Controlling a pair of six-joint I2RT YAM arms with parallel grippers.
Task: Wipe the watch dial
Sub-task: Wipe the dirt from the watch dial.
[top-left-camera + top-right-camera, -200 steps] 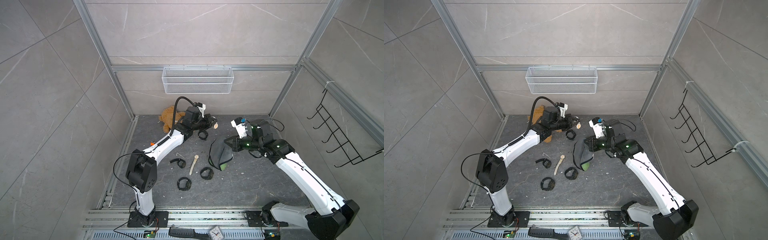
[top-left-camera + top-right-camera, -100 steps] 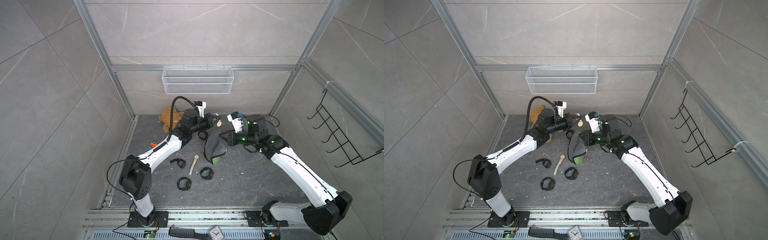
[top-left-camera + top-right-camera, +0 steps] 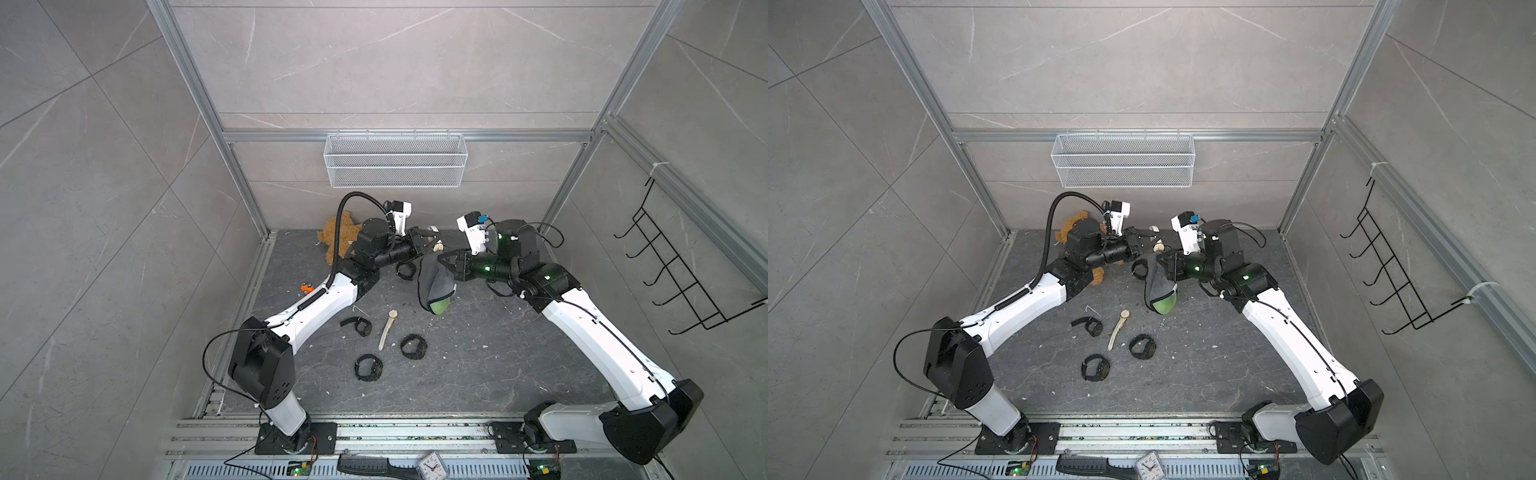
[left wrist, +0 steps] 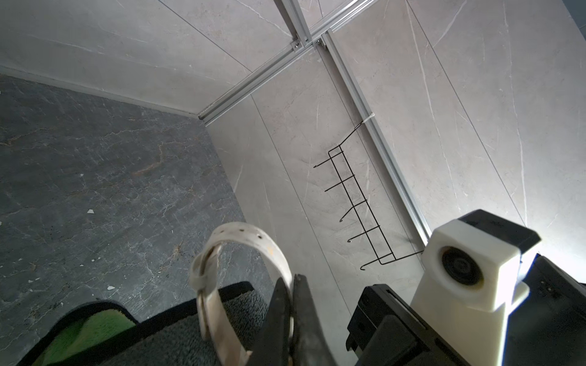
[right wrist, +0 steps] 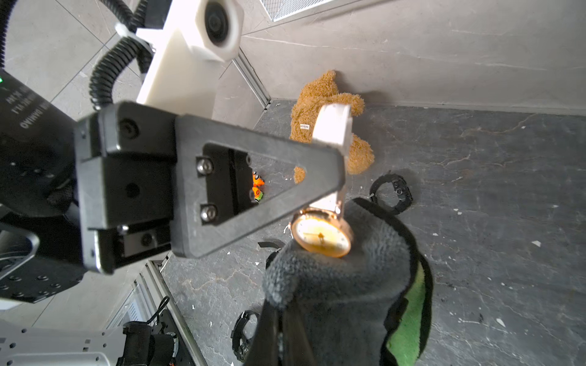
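A: Left gripper (image 5: pixel 329 177) is clamped tight on the white strap of the watch (image 5: pixel 321 235), held up off the floor near the back wall. The gold-rimmed dial faces the right arm and sits against the cloth.

B: Right gripper (image 5: pixel 279 320) is pinched fully on a fold of the grey-and-green cloth (image 5: pixel 342 279). The rest hangs loose below, seen in a top view (image 3: pixel 434 286).

A: Risks, as I judge them. The hold is on the strap alone, close to the case. Push hard with the cloth and the watch could pivot or slide out between the pads.

B: Agreed. Also the cloth is bunched. A thick fold may ride over the rim and miss the glass, so the dial stays smeared. The loose tail could snag the left fingers (image 5: pixel 253 177).

A: The two grippers are very close here. A wide wiping stroke might knock one wrist camera mount against the other arm.

B: Change from a second ago: the arms were only a little further apart then, cloth hanging over mid-floor, near the black watches (image 3: pixel 413 347). The right one has since moved toward the back, and the cloth now meets the dial.

A: Teddy bear (image 3: pixel 336 241) and the strap-open watch (image 3: pixel 387 330) lie as they did.
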